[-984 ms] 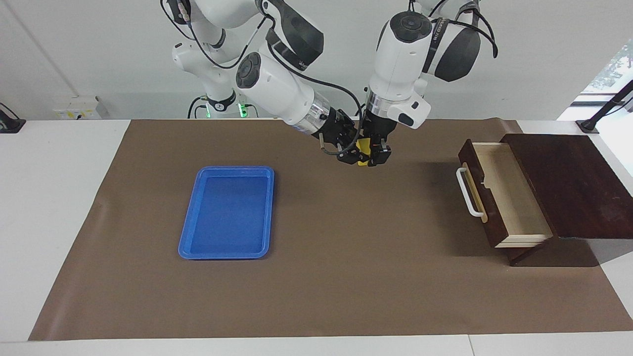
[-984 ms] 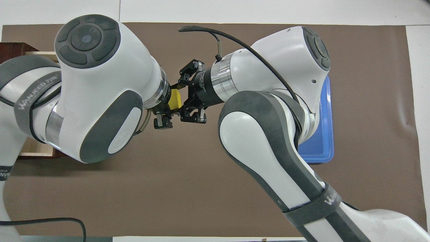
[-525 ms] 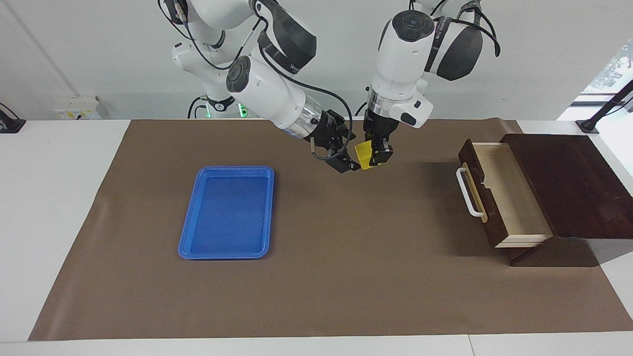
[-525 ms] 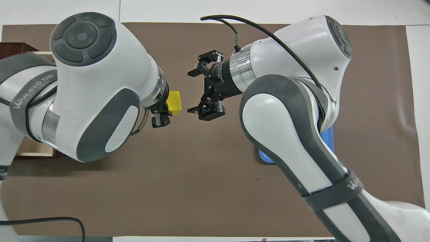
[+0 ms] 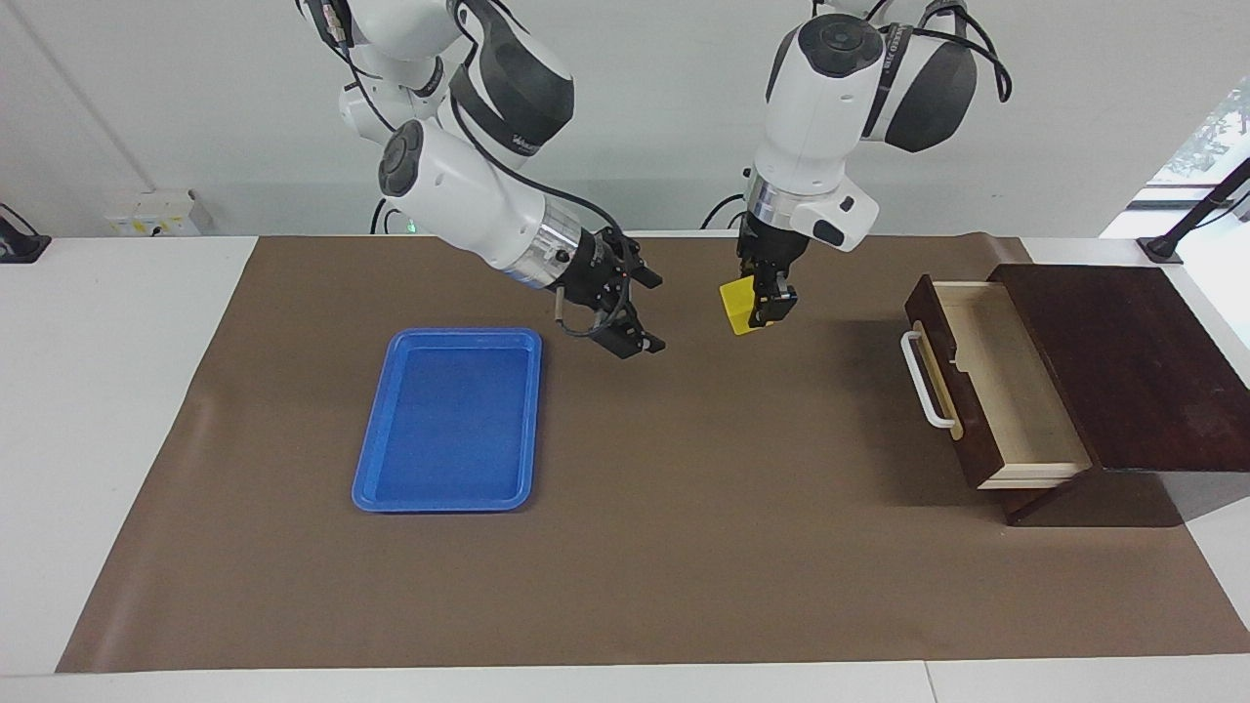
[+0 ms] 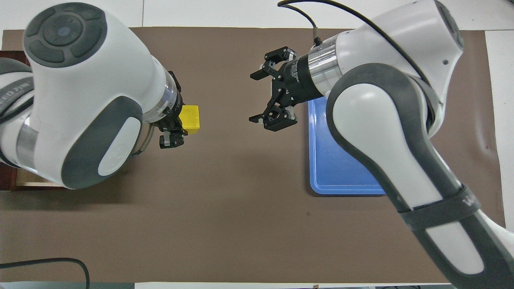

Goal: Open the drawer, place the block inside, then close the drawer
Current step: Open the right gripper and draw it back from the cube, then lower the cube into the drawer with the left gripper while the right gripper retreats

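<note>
The yellow block [image 5: 737, 306] [image 6: 190, 119] hangs in the air over the brown mat, with my left gripper [image 5: 760, 308] [image 6: 181, 120] shut on it and pointing down. The drawer [image 5: 1011, 386] stands pulled out of the dark brown box [image 5: 1133, 366] at the left arm's end of the table. Its pale inside is bare and its white handle [image 5: 921, 381] faces the mat's middle. My right gripper [image 5: 648, 314] [image 6: 257, 97] is open and holds nothing. It hovers over the mat between the block and the blue tray. In the overhead view my left arm hides nearly all of the drawer.
A flat blue tray [image 5: 444, 420] [image 6: 341, 176] lies on the brown mat [image 5: 684, 547] toward the right arm's end, with nothing in it. A black cable [image 6: 48, 265] curls at the robots' edge of the table.
My right gripper opened, let go of the block and drew back toward the blue tray. My left gripper kept the block and carried it toward the drawer's end.
</note>
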Available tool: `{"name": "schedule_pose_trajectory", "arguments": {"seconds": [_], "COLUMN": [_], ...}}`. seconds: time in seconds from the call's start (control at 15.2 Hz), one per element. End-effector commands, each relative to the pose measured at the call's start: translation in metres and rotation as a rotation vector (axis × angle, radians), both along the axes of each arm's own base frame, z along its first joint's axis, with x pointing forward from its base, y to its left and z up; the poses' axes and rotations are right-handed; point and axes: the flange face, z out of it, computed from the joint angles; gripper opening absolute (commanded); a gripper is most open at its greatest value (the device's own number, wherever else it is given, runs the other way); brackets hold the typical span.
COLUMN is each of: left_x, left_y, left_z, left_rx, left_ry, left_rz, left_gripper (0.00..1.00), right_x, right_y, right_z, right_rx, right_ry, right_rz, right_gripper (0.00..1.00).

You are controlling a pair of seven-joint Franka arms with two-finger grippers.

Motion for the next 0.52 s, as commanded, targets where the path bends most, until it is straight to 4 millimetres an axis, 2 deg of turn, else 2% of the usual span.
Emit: {"name": "schedule_pose_trajectory", "arguments": {"seconds": [0.0,0.26,0.46], "left_x": [0.008,0.027,0.034], "left_y": [0.050,0.134,0.206], "left_z": [0.012,0.009,0.002], "left_rx": [0.020,0.022,0.017], "left_ry": [0.015,0.043,0.058], "left_rz": [-0.097,-0.200,-0.248], "left_gripper": [0.00,0.00,0.00], "right_x": [0.012,0.023,0.018], "right_y": [-0.054,-0.135,-0.179], "right_z": [0.009,0.021,0.023], "right_rx": [-0.011,-0.138,-0.249], "right_ry": [0.014,-0.048,-0.135], "right_rz": [-0.018,0.052,0.272], "right_gripper": [1.00,1.00,1.00]}}
